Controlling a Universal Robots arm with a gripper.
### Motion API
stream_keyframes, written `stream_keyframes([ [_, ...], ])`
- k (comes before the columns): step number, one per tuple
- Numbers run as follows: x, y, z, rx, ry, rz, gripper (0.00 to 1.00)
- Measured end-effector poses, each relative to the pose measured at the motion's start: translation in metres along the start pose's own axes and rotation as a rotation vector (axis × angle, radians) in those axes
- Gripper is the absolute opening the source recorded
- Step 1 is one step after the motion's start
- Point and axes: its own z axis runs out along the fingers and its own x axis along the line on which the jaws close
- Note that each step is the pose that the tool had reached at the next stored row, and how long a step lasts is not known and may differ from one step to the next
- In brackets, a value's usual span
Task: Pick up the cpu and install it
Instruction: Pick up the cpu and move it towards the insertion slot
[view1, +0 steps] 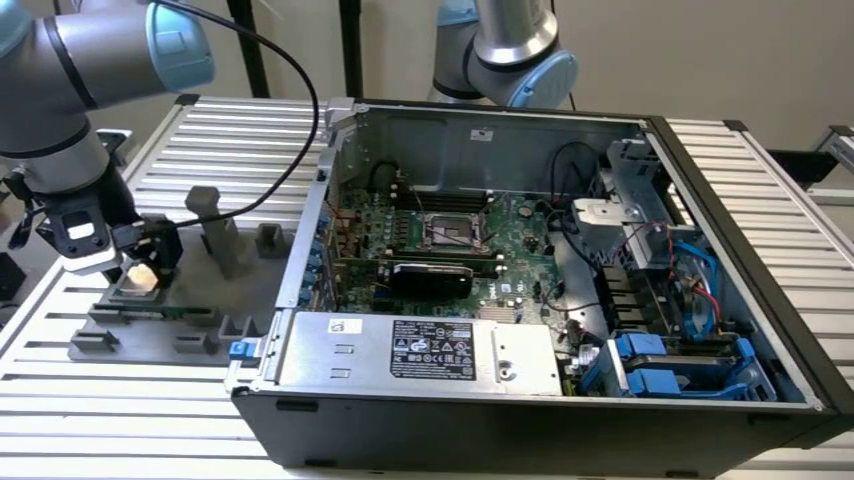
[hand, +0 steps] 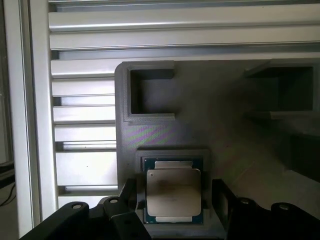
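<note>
cpu (hand: 173, 194) seated flat in a shallow square pocket of the matte grey moulded holder (hand: 210, 115), on the slatted aluminium table (hand: 85, 125) at the exterior view's left, outside the open computer case (view1: 747, 200). Thin and near-square, pale silver lid facing up over a darker rim; edges parallel to the pocket walls, no clear long axis. Black gripper (hand: 175, 200) low over it, jaws spread apart, one finger each side, nothing clamped. Dark metal-framed socket (view1: 447, 232) on the green motherboard (view1: 514, 250) inside the case.
</note>
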Motion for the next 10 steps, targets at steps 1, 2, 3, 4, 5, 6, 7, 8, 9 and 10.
stream_keyframes([
  [1, 0.0, 0.0, 0.0, 0.0, 0.0, 0.0, 0.71],
  [2, 0.0, 0.0, 0.0, 0.0, 0.0, 0.0, 0.71],
  [3, 0.0, 0.0, 0.0, 0.0, -0.0001, 0.0, 0.71],
  [4, 0.0, 0.0, 0.0, -0.0001, -0.0001, 0.0, 0.71],
  [5, 0.0, 0.0, 0.0, 0.0, -0.0001, 0.0, 0.71],
  [6, 0.0, 0.0, 0.0, -0.0001, -0.0001, 0.0, 0.71],
  [7, 0.0, 0.0, -0.0001, -0.0001, -0.0001, 0.0, 0.71],
  [8, 0.0, 0.0, -0.0002, 0.0, 0.0, 0.0, 0.69],
  [9, 0.0, 0.0, -0.0003, -0.0001, -0.0001, 0.0, 0.69],
  [10, 0.0, 0.0, -0.0005, 0.0, -0.0001, 0.0, 0.62],
])
